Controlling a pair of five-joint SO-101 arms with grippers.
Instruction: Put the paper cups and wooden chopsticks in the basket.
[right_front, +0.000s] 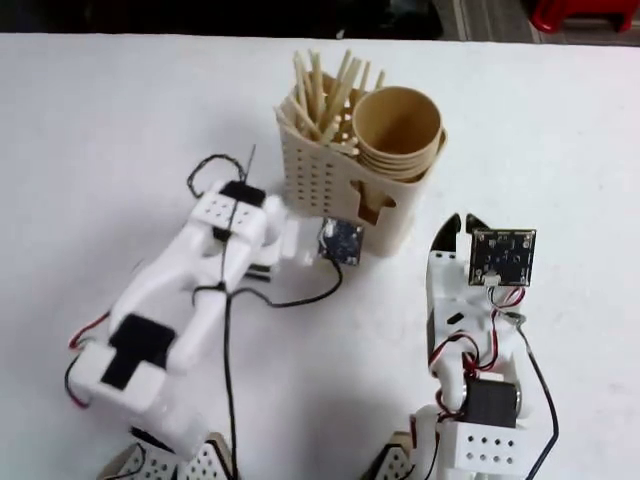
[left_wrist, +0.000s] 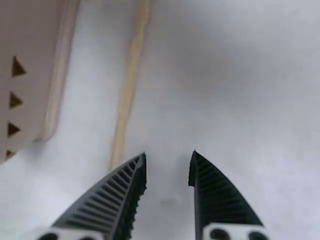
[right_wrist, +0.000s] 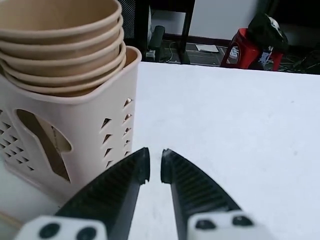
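Wooden and loose, one chopstick (left_wrist: 127, 95) is lying flat on the white table (right_front: 90, 130), just beside the near-left foot of the basket (right_front: 330, 185). The left gripper (left_wrist: 168, 156) is hanging at the stick's end, jaws partly open and holding nothing. The stick is lying outside the gap, so closing now is likely risking a miss or rolling it against the wall. Chopsticks (right_front: 320, 90) and stacked paper cups (right_front: 398, 125) are standing in the basket. The right gripper (right_wrist: 155, 159) is sitting nearly shut, empty, with open table on its right.
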